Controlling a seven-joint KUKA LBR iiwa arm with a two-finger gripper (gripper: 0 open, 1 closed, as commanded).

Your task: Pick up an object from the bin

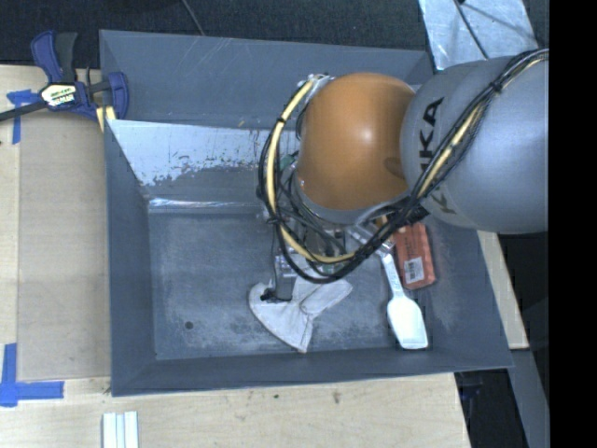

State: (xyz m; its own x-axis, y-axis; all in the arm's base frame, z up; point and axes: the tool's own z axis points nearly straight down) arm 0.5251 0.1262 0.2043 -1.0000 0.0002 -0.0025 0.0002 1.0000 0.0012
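The grey metal bin [191, 269] has sloped walls and a dull, scuffed floor, with scratched bare metal along the upper wall. Three loose things lie in the lower half of the frame. A crumpled white cloth [300, 314] lies at lower centre. A white plastic utensil with a rounded end [407, 323] lies at lower right. A red-brown flat packet [415, 256] lies just above that, partly under the arm. The arm's orange cover [354, 138] and looped yellow and black cables [280, 171] fill the centre. Beneath them the claw [276, 289] is low over the upper left edge of the cloth, apparently touching it. Whether the claw is open or closed cannot be told from this angle. The cloth is judged to be light, soft and limp. It will fold and drape when lifted, will not slip readily, and is not fragile. Take hold at a raised fold or bunched ridge, where material stands clear of the floor. A flat single layer offers little to pinch against the hard metal. The thicker gathered part near the cloth's upper left, under the claw, appears suitable. The utensil looks rigid, smooth and likely slippery. The packet looks flat and stiff-edged. Both lie apart from the cloth.
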